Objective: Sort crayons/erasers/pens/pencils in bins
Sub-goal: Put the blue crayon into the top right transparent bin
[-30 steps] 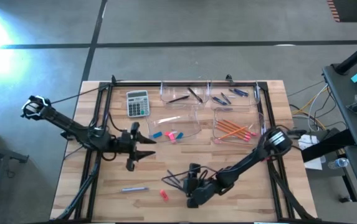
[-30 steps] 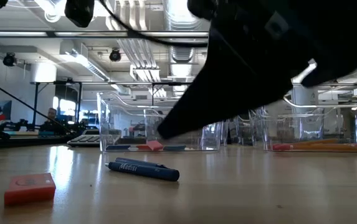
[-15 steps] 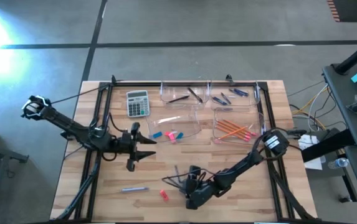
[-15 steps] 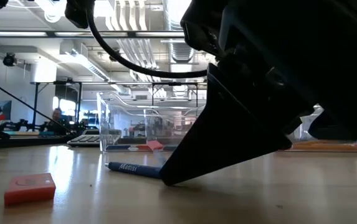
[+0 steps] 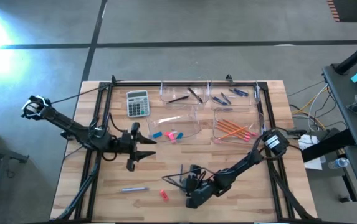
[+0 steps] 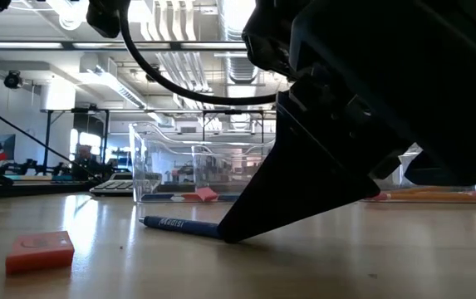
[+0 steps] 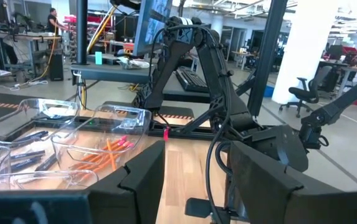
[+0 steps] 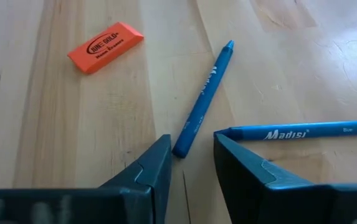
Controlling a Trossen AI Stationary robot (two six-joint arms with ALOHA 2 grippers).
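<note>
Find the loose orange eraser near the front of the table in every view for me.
High view: orange eraser near the front edge, left of the right gripper.
Low view: lower left, on the tabletop.
Right wrist view: upper left.
Left wrist view: not in it.
Shared landmark: the right gripper, down at the table.

An open-plan robotics lab: exposed ceiling ducts [image 6: 179, 50], monitor-laden desks [image 7: 16, 31], office chairs [image 7: 303, 96], concrete floor [image 5: 197, 25].

R arm stretched low over table front, right gripper [image 8: 192, 163] tips on surface, jaws part-open. L arm parked mid-left, left gripper [image 5: 142, 149] jaws apart.
</note>
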